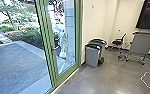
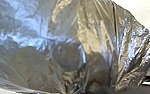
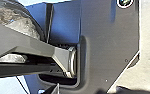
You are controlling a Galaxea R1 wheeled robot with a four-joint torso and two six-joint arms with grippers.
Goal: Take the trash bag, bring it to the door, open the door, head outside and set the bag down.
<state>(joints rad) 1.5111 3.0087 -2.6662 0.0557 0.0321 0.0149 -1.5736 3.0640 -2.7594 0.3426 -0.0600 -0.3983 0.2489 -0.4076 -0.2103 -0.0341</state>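
So you've got the trash bag point(image 2: 66, 50) right up against the left claw's end of things, shiny plastic bunching into tight pleats close to the wrist. My guess is that claw is what's carrying it, so I'd call the pickup done, but honestly I can't tell if the claw is wide, narrow or properly clamped on. Same deal with the right claw: no clue from here if it's wide or narrow. The bag does turn up past the jointed bar point(image 3: 28, 47) on that side, by the robot's own dark plate point(image 3: 103, 42), so it's somewhere between your two arms.

Carry leg doesn't look done yet, imo. The green-framed door point(image 1: 68, 72) is ahead of the claws, over to the robot's left, and its handle point(image 1: 55, 47) is well apart from either one. Looks shut to me, though I wouldn't bet the house on the latch.

What you've got left: get the door open, roll out past it, set the bag down. The paved yard point(image 1: 18, 65) is beyond the glass, farther from the claws than the door is, and you're indoors on the smooth floor point(image 1: 98, 80). Grey bins point(image 1: 93, 56) sit by the wall, ahead of the claws and right of the door. Call it roughly halfway.
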